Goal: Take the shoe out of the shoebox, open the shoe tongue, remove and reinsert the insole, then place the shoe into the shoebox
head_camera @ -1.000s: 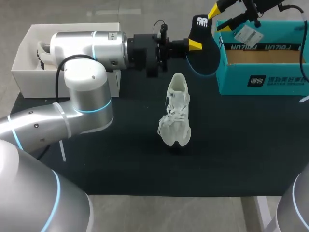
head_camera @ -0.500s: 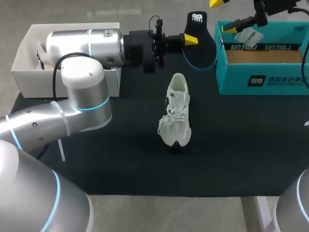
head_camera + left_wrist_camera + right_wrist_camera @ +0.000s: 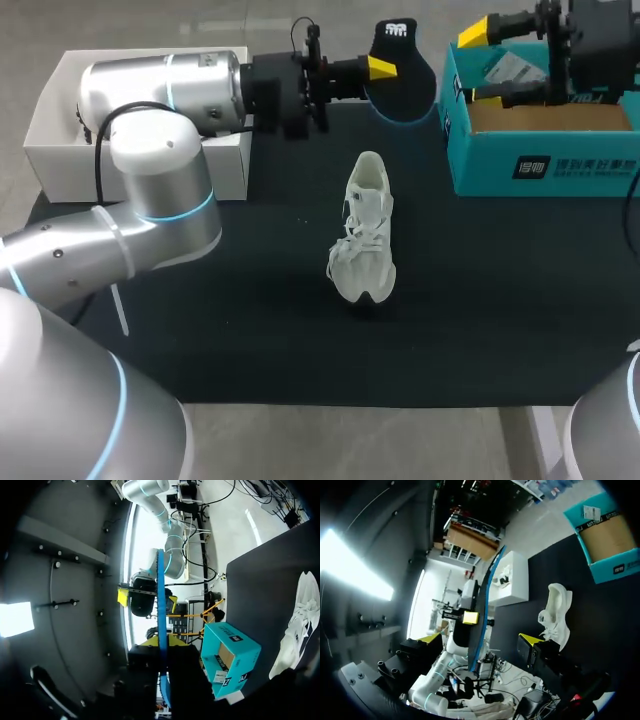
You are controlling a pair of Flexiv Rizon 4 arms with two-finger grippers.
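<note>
Left gripper (image 3: 386,64) grips black, blue-rimmed insole (image 3: 408,88); white shoe (image 3: 364,232) upright

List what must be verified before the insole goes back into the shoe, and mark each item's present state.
1. Left claw shut on the black insole: ok.
2. Right claw open and holding nothing, beside the teal shoebox: ok.
3. White shoe standing on its sole on the table, apart from both claws: ok.
4. White shoe opened wide enough to take the black insole: cannot tell.
5. Teal shoebox open on top: ok.
</note>
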